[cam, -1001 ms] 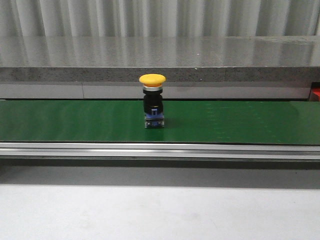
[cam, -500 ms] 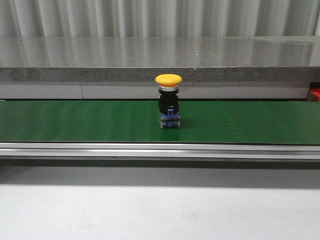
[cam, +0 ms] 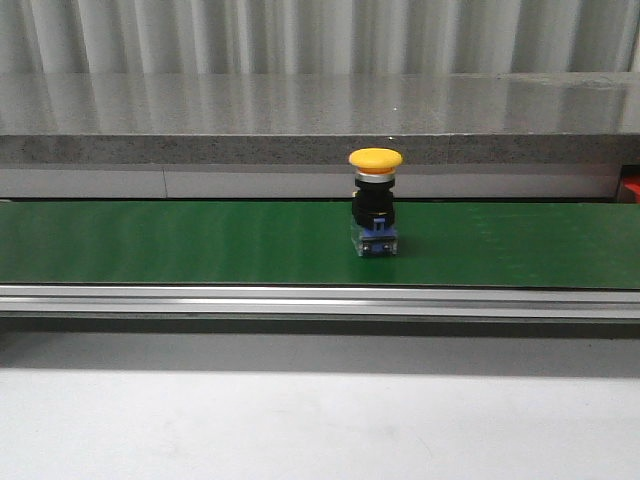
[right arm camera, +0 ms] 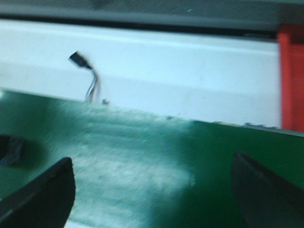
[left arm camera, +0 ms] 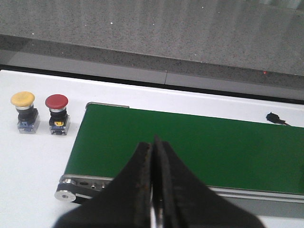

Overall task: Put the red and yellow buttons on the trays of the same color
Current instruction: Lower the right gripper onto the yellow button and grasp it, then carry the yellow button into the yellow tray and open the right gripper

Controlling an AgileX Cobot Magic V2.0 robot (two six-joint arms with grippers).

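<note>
Front view shows the yellow button (cam: 375, 203) upright on the green belt (cam: 150, 245); right end effector (right arm camera: 152, 190), spread apart over the belt, seems nearer; left end effector (left arm camera: 155, 190) is pressed together.

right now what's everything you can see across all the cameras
yellow button: 1, yellow cap, upright on the belt, front view
conveyor belt: 1, green, across the table
yellow button off belt: 1, yellow, on white table by belt end
red button: 1, red, beside it
red tray edge: 1, red, beyond belt
small connector: 1, black, on table behind belt
left gripper: 1, black, shut, above belt
right gripper: 1, black, open, over belt
</note>
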